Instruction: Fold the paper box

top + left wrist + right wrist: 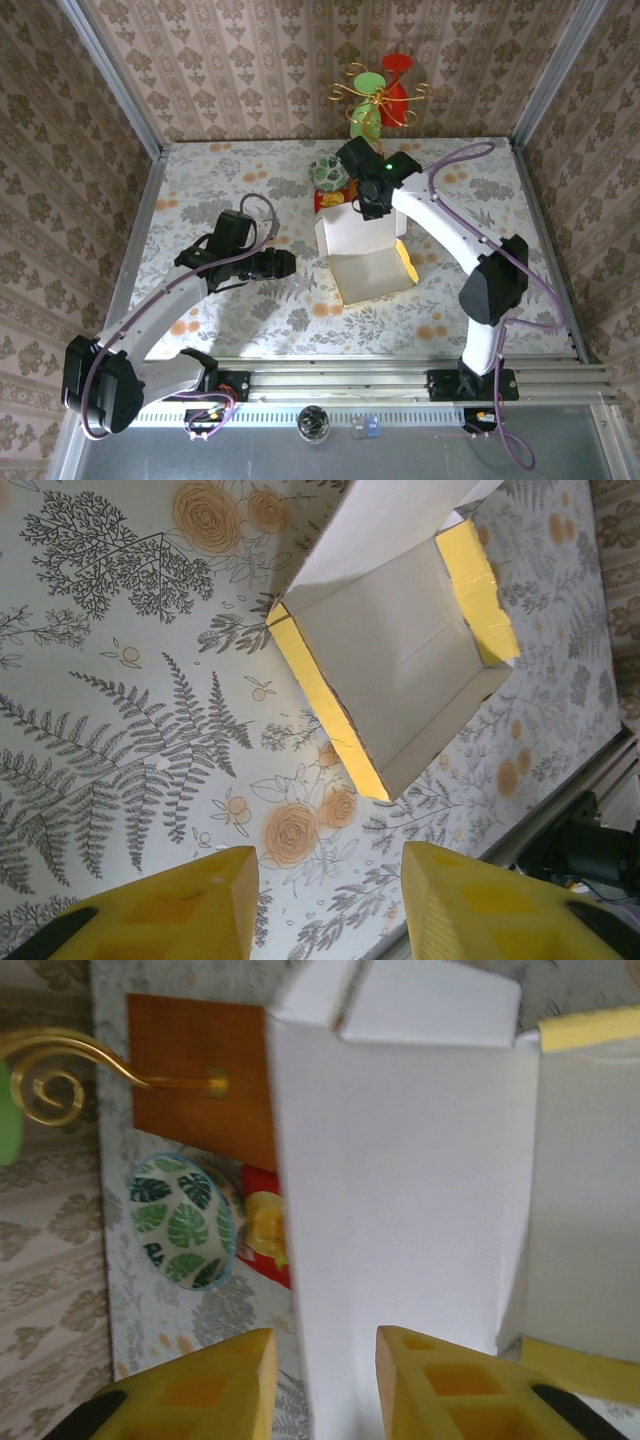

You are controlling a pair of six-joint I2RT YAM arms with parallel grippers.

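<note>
Yellow paper box (372,272), white inside, flap (352,232) upright below parted right gripper (325,1338); left gripper (330,852) wide, empty.

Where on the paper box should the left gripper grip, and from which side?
Pinch the paper box by its left yellow wall, with the left gripper coming from above on that side: the wall stands thin and upright with a free top edge, nearest that gripper.
</note>
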